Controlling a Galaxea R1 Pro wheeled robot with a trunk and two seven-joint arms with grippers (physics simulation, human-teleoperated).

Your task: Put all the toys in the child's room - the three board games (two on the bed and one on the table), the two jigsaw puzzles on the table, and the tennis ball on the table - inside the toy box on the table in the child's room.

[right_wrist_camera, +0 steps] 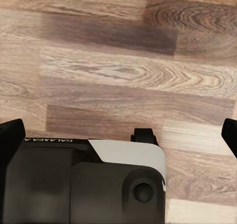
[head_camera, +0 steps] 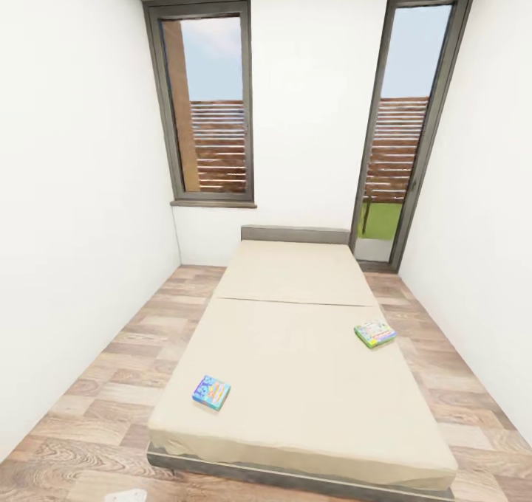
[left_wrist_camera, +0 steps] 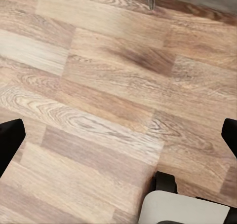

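While the robot faced the bed (head_camera: 295, 354):
Blue board game (head_camera: 211, 392): at 7 o'clock on the mattress.
Green-edged board game (head_camera: 374, 333): at 3 o'clock.
Left gripper (left_wrist_camera: 118, 135), right gripper (right_wrist_camera: 118, 130): fingers spread, empty.
Advice: approach closer, grasp by the edges.

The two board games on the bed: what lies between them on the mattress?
In the head view, only bare beige mattress of the bed lies between the blue board game and the green-edged board game; nothing else sits on that stretch.
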